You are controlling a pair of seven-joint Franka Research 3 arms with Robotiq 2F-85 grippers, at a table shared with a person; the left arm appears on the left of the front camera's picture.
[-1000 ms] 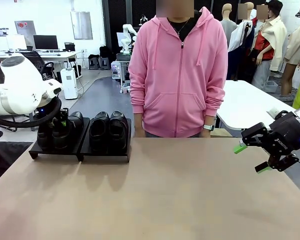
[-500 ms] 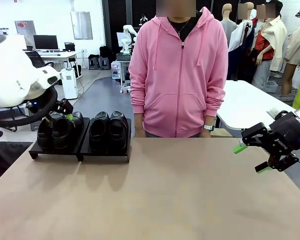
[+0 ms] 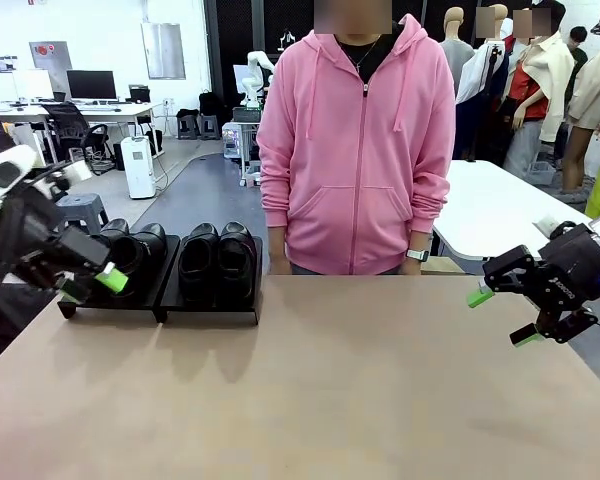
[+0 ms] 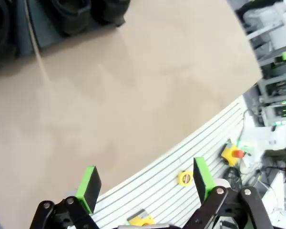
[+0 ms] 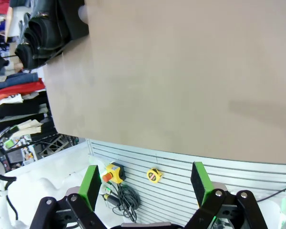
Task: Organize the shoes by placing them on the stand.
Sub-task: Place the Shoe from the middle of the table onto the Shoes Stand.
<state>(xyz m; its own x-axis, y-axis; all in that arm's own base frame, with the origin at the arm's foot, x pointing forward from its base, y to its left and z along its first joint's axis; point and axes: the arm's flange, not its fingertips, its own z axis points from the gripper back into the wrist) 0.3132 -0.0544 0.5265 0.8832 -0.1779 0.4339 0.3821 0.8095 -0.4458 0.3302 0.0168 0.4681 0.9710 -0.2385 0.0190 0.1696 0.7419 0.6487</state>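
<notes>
Left gripper (image 3: 92, 285) stands open and empty at about nine o'clock in the front view, green pads (image 3: 111, 279) spread, hanging just in front of the stand's (image 3: 208, 312) left panel; its wrist view shows the same wide jaws over bare table (image 3: 320, 390) with the shoes at the top edge, around eleven o'clock. Right gripper (image 3: 500, 315) is also open and empty, at three o'clock, well apart from everything on the table. The stand sits at the far left of the table, near ten o'clock, close to the person (image 3: 355, 140) standing at twelve. Four shoes (image 3: 217, 262) appear to rest on it in two pairs: one pair on the right panel, side by side and plain to see, and another on the left panel, partly hidden behind the left gripper. All lie with their long axis running from six toward twelve, across the table's depth; whether toes or heels face the robot is hard to tell. From the left gripper the shoes lie toward one o'clock and near; from the right gripper they lie toward nine o'clock, across the whole table. The left arm is thus by far the nearer. No loose shoe shows on the table, so the task looks finished or nearly so, and the likely next move is a plain retreat of the left arm, clear of the near edge of the stand.
</notes>
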